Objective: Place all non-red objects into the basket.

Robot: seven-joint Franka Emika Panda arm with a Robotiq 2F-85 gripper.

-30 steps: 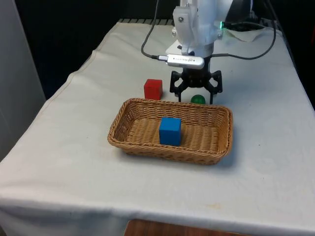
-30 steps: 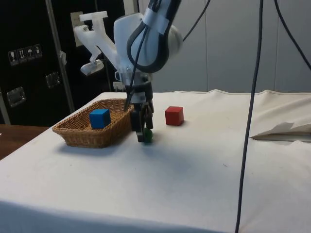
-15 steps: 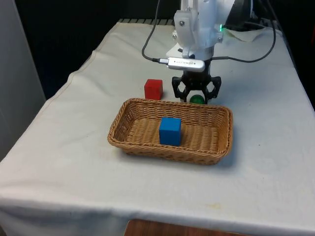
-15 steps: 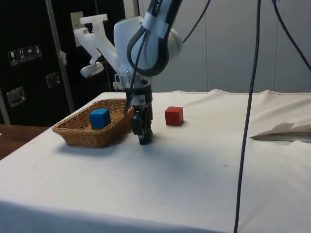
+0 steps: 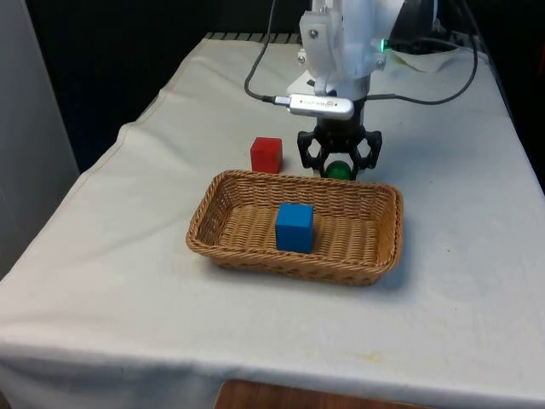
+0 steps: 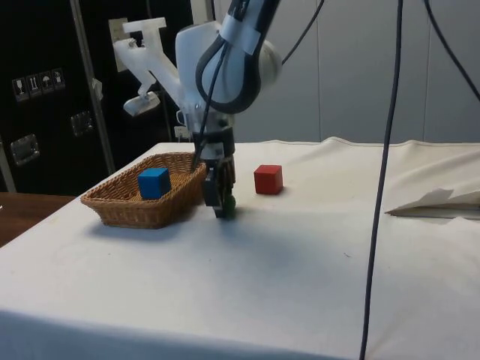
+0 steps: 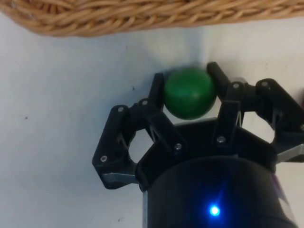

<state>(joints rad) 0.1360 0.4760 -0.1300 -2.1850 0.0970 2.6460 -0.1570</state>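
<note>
My black gripper (image 5: 340,168) is shut on a small green ball (image 5: 341,169), just behind the far rim of the wicker basket (image 5: 255,254). The wrist view has the green ball (image 7: 188,93) pinched between both fingers (image 7: 158,88), slightly above the white cloth, near the basket wall (image 7: 118,19). From the side, the gripper (image 6: 222,204) hangs beside the basket (image 6: 127,214) with the ball (image 6: 229,202) a little off the table. A blue cube (image 5: 295,227) sits inside the basket. A red cube (image 5: 266,154) rests on the cloth toward the front view's left of the gripper.
White cloth lies open around the basket on all sides. Black cables (image 5: 426,94) trail over the table behind the arm. A fold of cloth (image 6: 439,202) rises at the side view's right edge.
The fingers have come together from wide open onto the green ball. The gripper has since risen slightly with the ball in it.
</note>
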